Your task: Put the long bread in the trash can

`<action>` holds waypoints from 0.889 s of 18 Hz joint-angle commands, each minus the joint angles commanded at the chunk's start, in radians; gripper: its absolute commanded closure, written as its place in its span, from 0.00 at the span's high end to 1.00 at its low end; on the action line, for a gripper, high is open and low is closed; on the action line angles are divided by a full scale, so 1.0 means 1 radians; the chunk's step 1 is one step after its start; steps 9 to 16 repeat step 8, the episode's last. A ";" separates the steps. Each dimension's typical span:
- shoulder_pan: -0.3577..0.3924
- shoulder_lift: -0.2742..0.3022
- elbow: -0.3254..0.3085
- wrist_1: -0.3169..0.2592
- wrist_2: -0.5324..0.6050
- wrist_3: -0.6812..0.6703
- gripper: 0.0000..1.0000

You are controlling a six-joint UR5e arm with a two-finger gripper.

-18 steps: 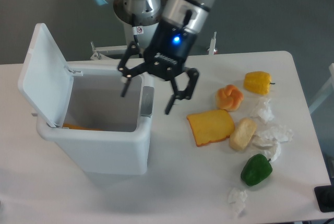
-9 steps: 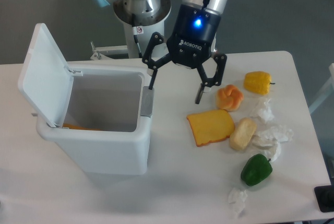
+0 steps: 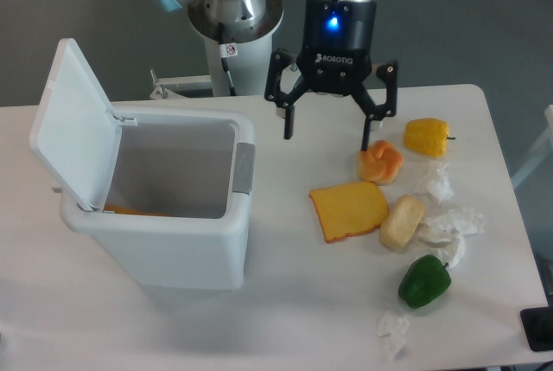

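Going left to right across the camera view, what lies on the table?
Trash can with long bread inside → toast slice → pale roll → yellow pepper.

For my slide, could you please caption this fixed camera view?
Open gripper hovers empty above the table; long bread lies inside the open-lidded trash can.

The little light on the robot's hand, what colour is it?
Blue. The light glows above the gripper, in the fixed camera view.
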 joint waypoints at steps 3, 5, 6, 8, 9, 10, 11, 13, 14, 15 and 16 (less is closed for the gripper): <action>0.000 0.006 0.000 0.000 0.006 0.028 1.00; 0.000 0.009 -0.005 0.000 0.006 0.028 1.00; 0.000 0.014 -0.011 0.000 0.006 0.028 1.00; 0.000 0.015 -0.012 -0.002 0.006 0.028 1.00; 0.000 0.015 -0.012 -0.002 0.006 0.028 1.00; 0.000 0.015 -0.012 -0.002 0.006 0.028 1.00; 0.000 0.015 -0.012 -0.002 0.006 0.028 1.00; 0.000 0.015 -0.012 -0.002 0.006 0.028 1.00; 0.000 0.015 -0.012 -0.002 0.006 0.028 1.00; 0.000 0.015 -0.012 -0.002 0.006 0.028 1.00; 0.000 0.015 -0.012 -0.002 0.006 0.028 1.00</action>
